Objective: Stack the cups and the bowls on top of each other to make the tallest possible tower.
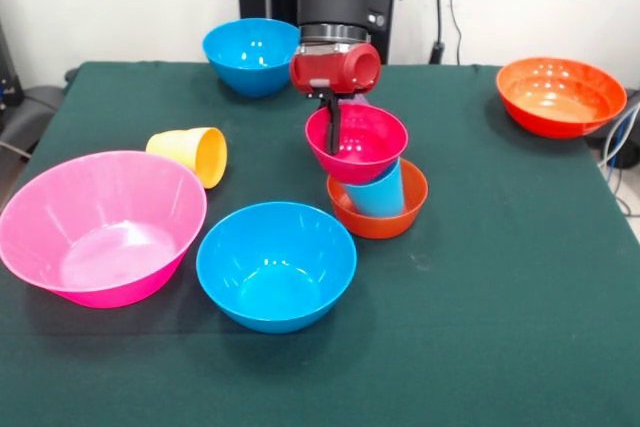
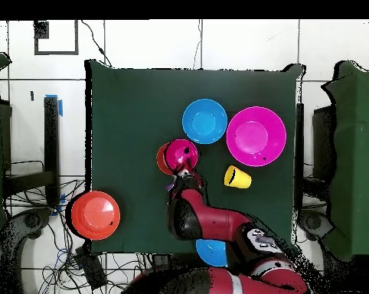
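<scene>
The tower stands mid-table: a small orange-red bowl (image 1: 352, 217) at the base, a light blue cup (image 1: 380, 195) leaning in it, and a small magenta bowl (image 1: 372, 137) tilted on top. My gripper (image 1: 333, 145) comes down at a slant onto the magenta bowl's left rim, its dark fingers shut across that rim. From above, the magenta bowl (image 2: 180, 153) covers most of the orange-red bowl (image 2: 161, 159), with the gripper (image 2: 181, 173) at its edge. A yellow cup (image 1: 192, 154) lies on its side to the left.
A big pink bowl (image 1: 100, 225) and a blue bowl (image 1: 275, 265) sit near the front left. Another blue bowl (image 1: 250, 55) is at the back behind the arm. A wide orange bowl (image 1: 560, 95) rests at the back right corner of the green table (image 1: 500, 307).
</scene>
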